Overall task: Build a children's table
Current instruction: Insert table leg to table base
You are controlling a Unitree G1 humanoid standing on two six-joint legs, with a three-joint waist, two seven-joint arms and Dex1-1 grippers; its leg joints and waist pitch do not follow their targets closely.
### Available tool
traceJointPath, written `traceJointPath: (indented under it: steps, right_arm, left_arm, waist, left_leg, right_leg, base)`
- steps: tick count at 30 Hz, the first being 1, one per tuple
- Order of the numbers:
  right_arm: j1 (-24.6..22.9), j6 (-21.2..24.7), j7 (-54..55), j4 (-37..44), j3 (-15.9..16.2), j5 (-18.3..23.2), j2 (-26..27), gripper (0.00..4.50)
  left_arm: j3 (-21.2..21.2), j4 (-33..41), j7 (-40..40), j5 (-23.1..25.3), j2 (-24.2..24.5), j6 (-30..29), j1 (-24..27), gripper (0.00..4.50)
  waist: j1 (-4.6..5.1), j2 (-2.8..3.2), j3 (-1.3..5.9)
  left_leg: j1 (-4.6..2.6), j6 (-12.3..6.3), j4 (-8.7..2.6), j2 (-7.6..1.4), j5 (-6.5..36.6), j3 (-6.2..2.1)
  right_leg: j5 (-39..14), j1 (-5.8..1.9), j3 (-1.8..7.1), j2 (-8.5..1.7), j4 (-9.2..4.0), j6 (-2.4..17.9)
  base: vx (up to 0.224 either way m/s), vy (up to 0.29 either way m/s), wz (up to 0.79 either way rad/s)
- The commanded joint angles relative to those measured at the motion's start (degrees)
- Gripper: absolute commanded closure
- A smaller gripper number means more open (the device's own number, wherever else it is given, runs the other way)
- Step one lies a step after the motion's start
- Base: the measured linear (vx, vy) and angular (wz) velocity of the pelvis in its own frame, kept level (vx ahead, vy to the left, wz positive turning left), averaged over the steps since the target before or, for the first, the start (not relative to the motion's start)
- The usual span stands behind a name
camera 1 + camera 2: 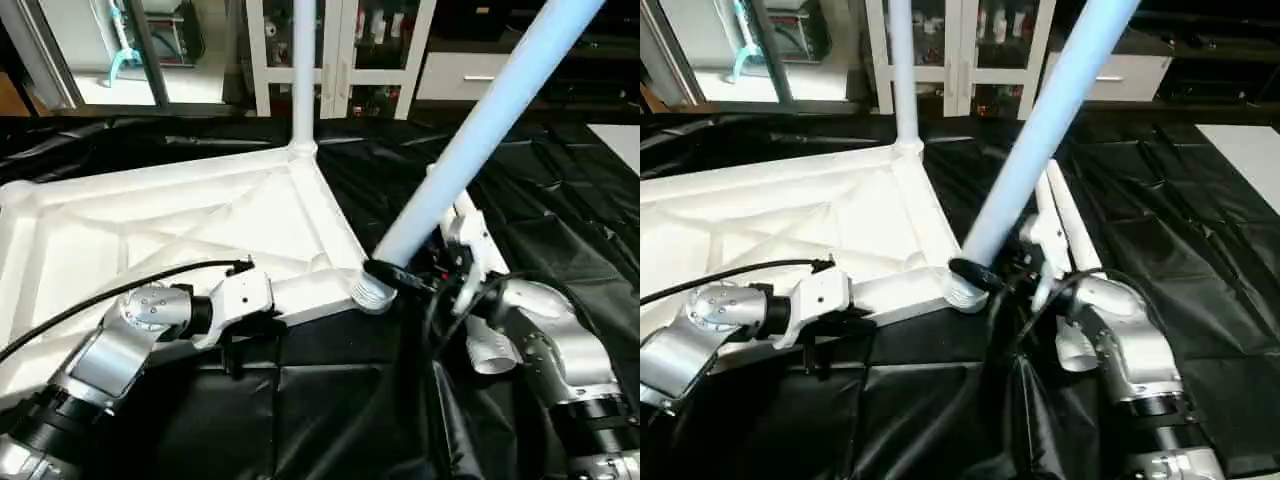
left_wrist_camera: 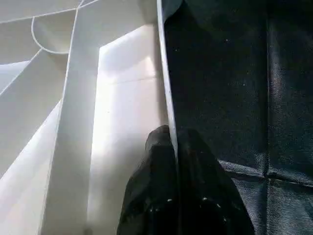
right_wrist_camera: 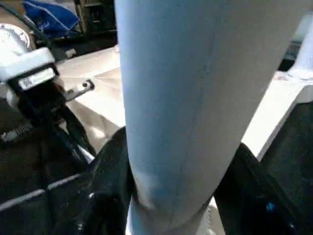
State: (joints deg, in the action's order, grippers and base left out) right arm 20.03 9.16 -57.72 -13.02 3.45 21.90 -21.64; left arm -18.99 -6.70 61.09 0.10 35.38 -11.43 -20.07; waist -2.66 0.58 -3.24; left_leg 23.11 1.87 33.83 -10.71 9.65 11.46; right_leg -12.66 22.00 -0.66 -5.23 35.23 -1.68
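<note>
Left eye view is showing the tabletop (image 1: 180, 225) lying upside down on black sheeting (image 1: 560, 200), one leg (image 1: 303, 70) already standing, the right hand (image 1: 400, 278) pinching a second leg (image 1: 480, 130) at the near corner socket (image 1: 372, 292), the left hand (image 2: 176, 166) pinching the rim, spare legs (image 1: 1065, 215) waiting.

The tabletop (image 1: 150, 230) lies left on the surface (image 1: 560, 180); one leg (image 1: 303, 70) stands at its far corner, another leg (image 1: 480, 130) tilts at its near-right corner.

Crinkled black sheet (image 1: 560, 180) underneath; behind, white glass-fronted cabinet (image 1: 350, 50), perhaps shelving.
</note>
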Motion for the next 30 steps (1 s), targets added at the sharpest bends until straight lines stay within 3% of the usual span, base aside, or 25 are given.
traceJointPath:
  steps: [1, 9, 15, 21, 24, 30]
  right_arm:
    - [0.8, -1.3, -0.4, -3.1, 0.2, -2.1, -1.2, 2.66]
    - [4.5, -3.8, -2.3, -10.3, 0.5, -3.4, -1.1, 2.66]
    - [4.6, -2.9, -4.8, -10.5, 1.3, -2.8, -1.4, 2.66]
    - [4.2, -5.5, -11.4, -14.8, 5.9, -6.8, -4.4, 2.66]
    - [4.4, -6.3, -13.2, -16.8, 7.1, -8.0, -5.1, 2.66]
    - [5.9, -7.9, -15.6, -24.7, 9.0, -11.0, -5.9, 2.66]
  left_arm:
    - [-2.4, -0.8, 2.6, 0.6, 0.4, 2.7, -0.4, 4.49]
    - [-3.9, -2.8, 6.2, 0.9, 0.9, 6.2, -1.6, 4.50]
    - [-4.3, -3.4, 6.5, 1.3, 0.7, 6.9, -2.2, 4.50]
    - [-4.3, -5.1, 7.9, 1.0, 0.5, 9.4, -2.9, 4.50]
    - [-4.2, -5.4, 8.3, 0.6, 0.4, 9.8, -3.1, 4.50]
    - [-4.2, -6.2, 9.1, 0.4, 0.3, 10.2, -3.6, 4.50]
  waist:
    - [0.50, 0.59, 3.58]
    - [0.82, 0.60, 3.46]
    - [0.73, 0.51, 3.50]
    - [0.60, 0.68, 3.62]
    - [0.53, 0.89, 3.68]
    - [0.52, 0.76, 3.68]
  left_leg:
    - [-2.28, -2.70, -3.56, -1.87, 7.7, -0.78]
    - [-2.50, -1.90, -3.76, -2.11, 9.8, -0.74]
    - [-2.55, -2.00, -3.71, -2.21, 9.6, -0.68]
    - [-2.58, -2.35, -3.62, -2.23, 9.6, -0.65]
    - [-2.60, -2.31, -3.59, -2.26, 10.4, -0.67]
    - [-2.62, -2.35, -3.62, -2.30, 10.9, -0.62]
  right_leg:
    - [7.5, -1.39, 0.84, -1.55, -2.78, 15.7]
    - [4.6, -1.36, 0.71, -1.47, -2.86, 16.5]
    - [4.1, -1.40, 0.79, -1.58, -2.84, 16.7]
    - [5.3, -1.44, 0.66, -1.51, -2.73, 17.1]
    - [4.6, -1.43, 0.61, -1.62, -2.73, 17.5]
    - [3.9, -1.45, 0.58, -1.58, -2.81, 17.8]
  base:
    - [0.000, 0.000, 0.00]
    - [0.000, 0.000, 0.00]
    - [0.000, 0.000, 0.00]
    - [0.000, 0.000, 0.00]
    - [0.000, 0.000, 0.00]
    - [0.000, 0.000, 0.00]
